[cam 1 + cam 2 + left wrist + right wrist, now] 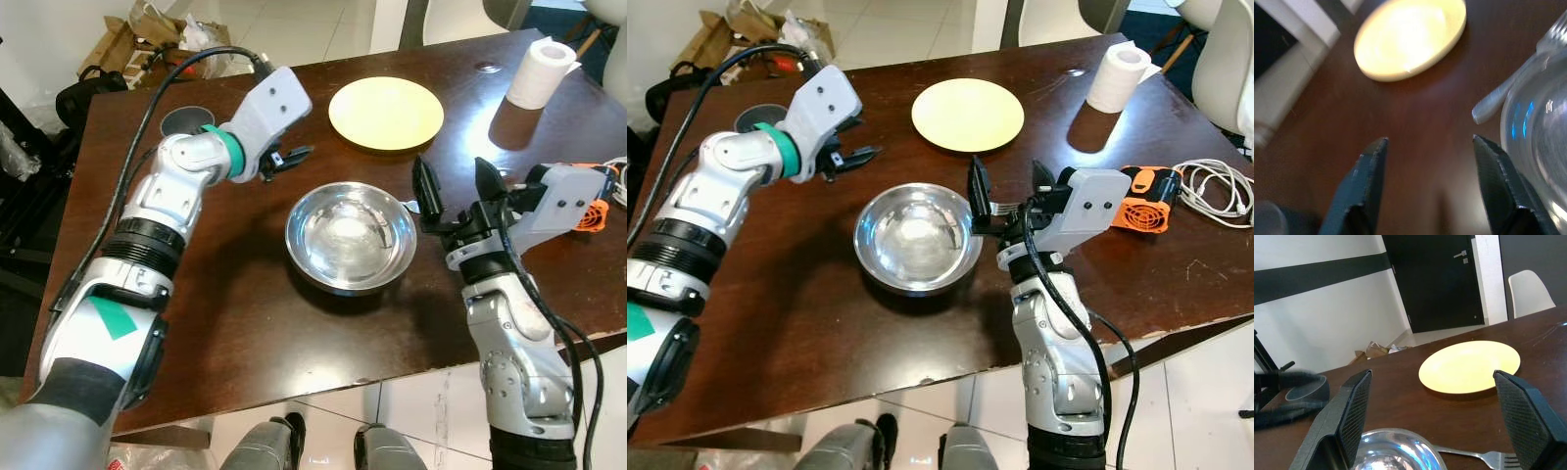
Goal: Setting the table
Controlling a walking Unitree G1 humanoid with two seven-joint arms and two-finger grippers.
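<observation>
dark wooden table (245,323): yellow plate (385,113) near far edge, steel bowl (350,235) central, fork (1474,454) unplaced; my left gripper (284,157) and right gripper (456,191) were both spread, empty.

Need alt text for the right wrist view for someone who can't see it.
The right claw, open, hovers above a dark brown wooden table, framing a round yellow plate. Below it sit a shiny steel bowl and a silver fork beside the bowl.
</observation>
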